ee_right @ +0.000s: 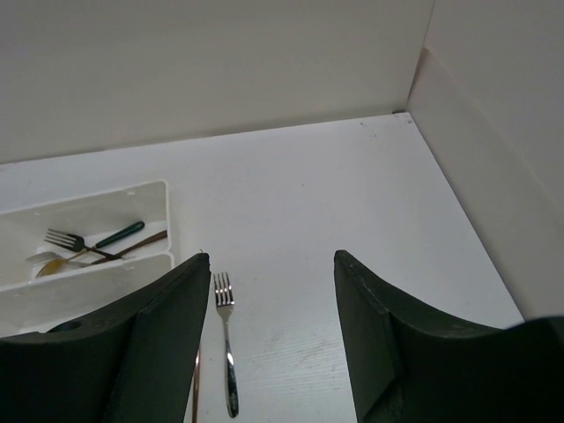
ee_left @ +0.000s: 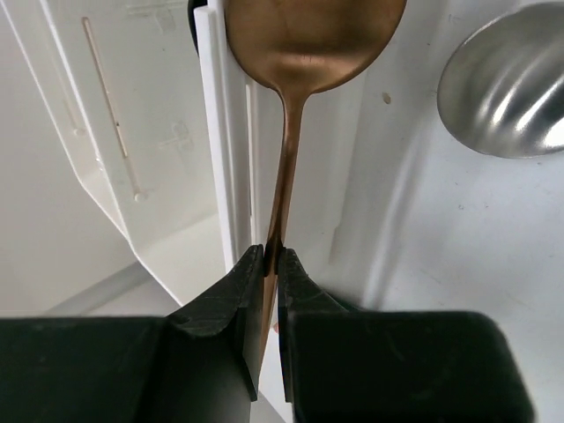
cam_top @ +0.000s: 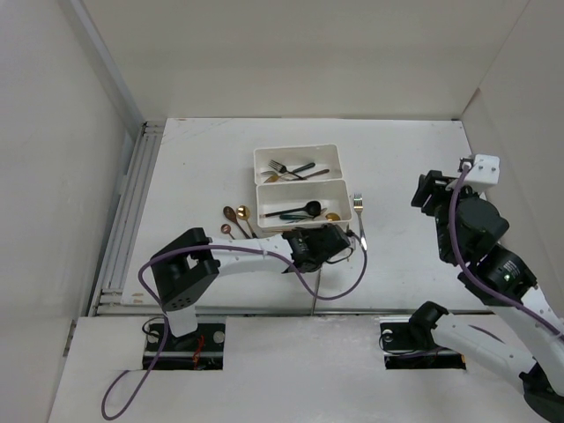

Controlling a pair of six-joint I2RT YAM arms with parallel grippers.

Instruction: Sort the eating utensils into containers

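Two white trays stand mid-table, the far tray (cam_top: pixel 261 157) and the near tray (cam_top: pixel 263 196). The far one holds forks, one green-handled (ee_right: pixel 119 234). The near one holds a black spoon (cam_top: pixel 301 210). My left gripper (cam_top: pixel 335 234) is at the near tray's front right corner, shut on the thin neck of a copper spoon (ee_left: pixel 308 35). In the left wrist view the fingertips (ee_left: pixel 272 256) pinch the neck beside the tray's wall (ee_left: pixel 225 132). A silver fork (cam_top: pixel 359 214) lies right of the near tray and shows in the right wrist view (ee_right: pixel 226 352). My right gripper (ee_right: pixel 271 264) is open and empty, raised at the right (cam_top: pixel 430 189).
Two copper spoons (cam_top: pixel 236 218) and a gold one lie on the table left of the near tray. A silver spoon bowl (ee_left: pixel 507 88) shows to the right of the held spoon. White walls enclose the table on three sides. A purple cable (cam_top: pixel 344 286) loops off the left arm.
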